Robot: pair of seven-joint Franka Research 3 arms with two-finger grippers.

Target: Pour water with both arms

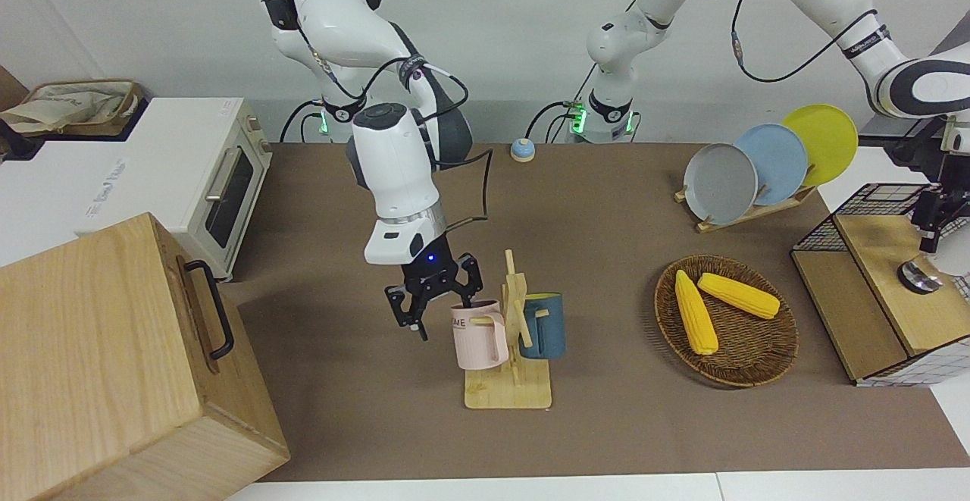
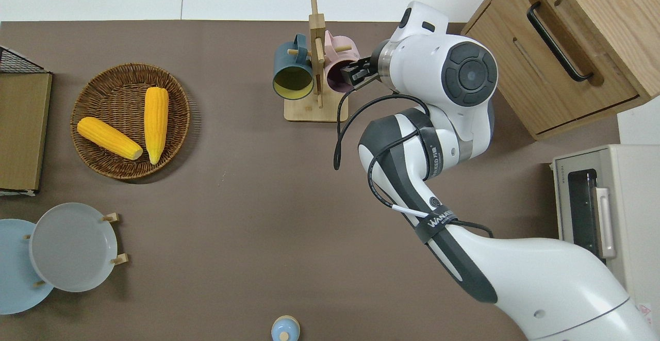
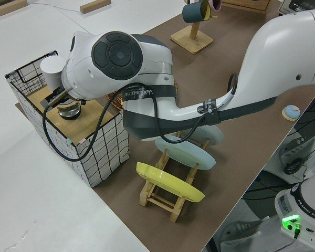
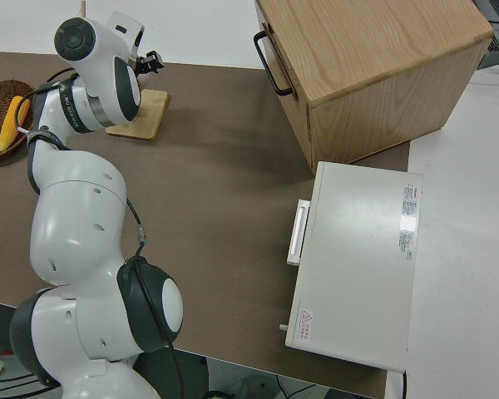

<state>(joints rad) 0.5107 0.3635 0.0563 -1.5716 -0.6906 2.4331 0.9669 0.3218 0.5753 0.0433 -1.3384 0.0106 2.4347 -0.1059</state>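
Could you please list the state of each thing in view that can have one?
right gripper: open, one finger inside the pink mug's mouth
pink mug: hanging on the rack
blue mug: hanging on the rack
toaster oven: door shut
wooden cabinet: drawer shut
left gripper: over the wire crate

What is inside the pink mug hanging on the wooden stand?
One finger of the right gripper dips into the pink mug at its rim. The mug's inside looks dark in the overhead view; its bottom is hidden, so any contents cannot be told.

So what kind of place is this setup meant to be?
Likely a mock kitchen on a lab table: a toaster oven, mugs on a wooden mug rack and plates in a plate rack.
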